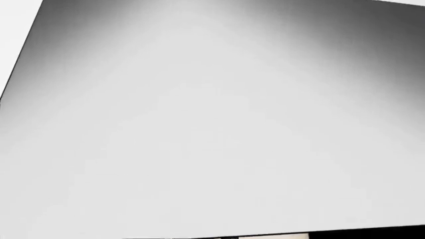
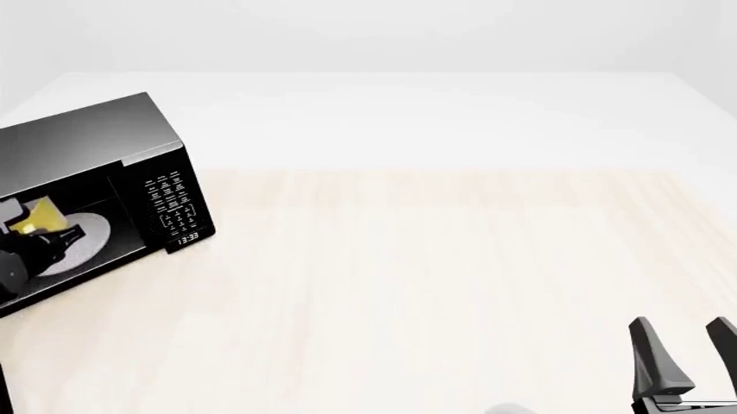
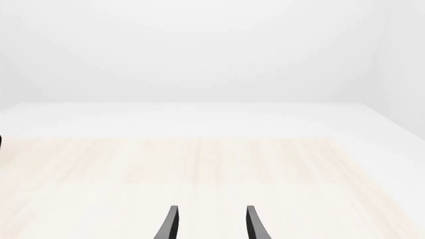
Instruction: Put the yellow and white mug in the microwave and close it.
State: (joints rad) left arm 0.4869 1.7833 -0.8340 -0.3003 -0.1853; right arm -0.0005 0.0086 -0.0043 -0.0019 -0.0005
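Note:
The black microwave (image 2: 103, 142) stands at the table's far left, its cavity open toward me and its keypad panel (image 2: 173, 207) on the right side. The yellow and white mug (image 2: 34, 216) is inside, over the white turntable plate (image 2: 90, 231). My left gripper (image 2: 44, 243) reaches into the cavity right against the mug; its fingers are hidden, so I cannot tell whether it holds the mug. The left wrist view shows only a plain grey surface (image 1: 212, 129) up close. My right gripper (image 2: 682, 343) is open and empty over the table's near right; it also shows in the right wrist view (image 3: 210, 219).
The light wooden table (image 2: 437, 276) stretches from the microwave to the right edge. A thin black edge (image 2: 5, 388) shows at the bottom left corner, possibly the microwave's door. White walls stand behind the table.

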